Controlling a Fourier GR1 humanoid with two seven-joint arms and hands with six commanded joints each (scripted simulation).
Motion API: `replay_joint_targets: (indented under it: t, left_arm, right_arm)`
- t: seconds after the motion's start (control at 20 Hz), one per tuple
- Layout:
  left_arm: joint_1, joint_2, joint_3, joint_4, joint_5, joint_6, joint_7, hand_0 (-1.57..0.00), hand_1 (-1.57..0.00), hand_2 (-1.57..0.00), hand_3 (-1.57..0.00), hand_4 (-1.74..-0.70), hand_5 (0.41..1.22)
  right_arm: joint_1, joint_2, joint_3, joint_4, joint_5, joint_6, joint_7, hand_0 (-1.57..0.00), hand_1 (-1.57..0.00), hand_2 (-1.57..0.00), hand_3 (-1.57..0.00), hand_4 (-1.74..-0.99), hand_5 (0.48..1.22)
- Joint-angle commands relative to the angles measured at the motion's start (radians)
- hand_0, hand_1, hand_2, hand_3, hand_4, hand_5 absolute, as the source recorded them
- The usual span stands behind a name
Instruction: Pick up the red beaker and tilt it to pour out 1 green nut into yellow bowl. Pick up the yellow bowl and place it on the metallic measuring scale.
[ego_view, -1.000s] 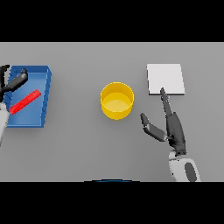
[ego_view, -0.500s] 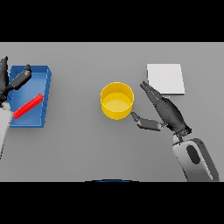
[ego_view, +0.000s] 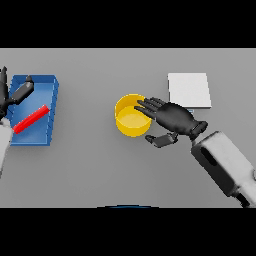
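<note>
Beaker (ego_view: 31, 120): lying flat in the blue tray (ego_view: 50, 100), its long axis running diagonally, one end pointing toward the tray's near-left corner, the other toward the far right.
Bowl (ego_view: 131, 116): sitting upright mid-table, mouth facing up, well apart from the tray.
Scale (ego_view: 189, 90): resting flat to the bowl's far right, just apart from it.
Right hand (ego_view: 172, 117): reaching over the bowl's right rim, fingers spread and lightly bent, thumb beside the near wall; not yet gripping.
Left hand (ego_view: 11, 95): hovering over the tray's left edge, fingers loose, holding nothing.
Change: the right hand is moving leftward, now overlapping the bowl; half a second ago it was only just beside it.
</note>
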Motion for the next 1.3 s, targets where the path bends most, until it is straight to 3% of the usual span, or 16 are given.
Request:
replay_joint_targets:
  t: [0.0,0.05,0.5,0.95,1.1,1.25]
  left_arm:
    - [-0.008,0.001,-0.001,0.002,-0.002,-0.001,0.006,0.00,0.00,0.00,0.00,-0.74,0.702]
    - [-0.015,0.008,0.006,0.007,0.003,-0.007,0.006,0.00,0.00,0.00,0.00,-0.75,0.704]
    - [0.001,0.025,0.012,-0.005,0.011,-0.017,-0.022,0.00,0.00,0.00,0.00,-0.74,0.699]
    - [0.020,0.030,0.021,-0.022,0.023,-0.020,-0.014,0.00,0.00,0.00,0.00,-0.75,0.698]
    - [0.018,0.034,0.025,0.006,0.022,-0.018,-0.030,0.00,0.00,0.00,0.00,-0.74,0.697]
    - [0.016,0.026,0.022,0.000,0.019,-0.010,-0.030,0.00,0.00,0.00,0.00,-0.75,0.701]
  right_arm:
    - [-0.036,-0.003,0.022,0.023,0.019,0.019,-0.009,0.00,0.00,0.00,0.00,-1.223,0.703]
    - [-0.061,-0.013,0.042,0.034,0.037,0.027,-0.035,0.00,0.00,0.00,0.00,-1.218,0.707]
    - [-0.217,0.077,0.149,0.221,0.085,0.131,-0.046,0.00,0.00,0.00,0.00,-1.245,0.730]
    - [-0.290,0.121,0.187,0.361,0.107,0.169,-0.053,0.00,0.00,0.00,0.00,-1.270,0.740]
    - [-0.299,0.128,0.188,0.372,0.102,0.199,-0.038,0.00,0.00,-0.01,-0.05,-1.285,0.753]
    - [-0.287,0.158,0.174,0.394,0.089,0.224,0.022,-0.03,-0.04,-0.07,-0.14,-1.302,0.805]
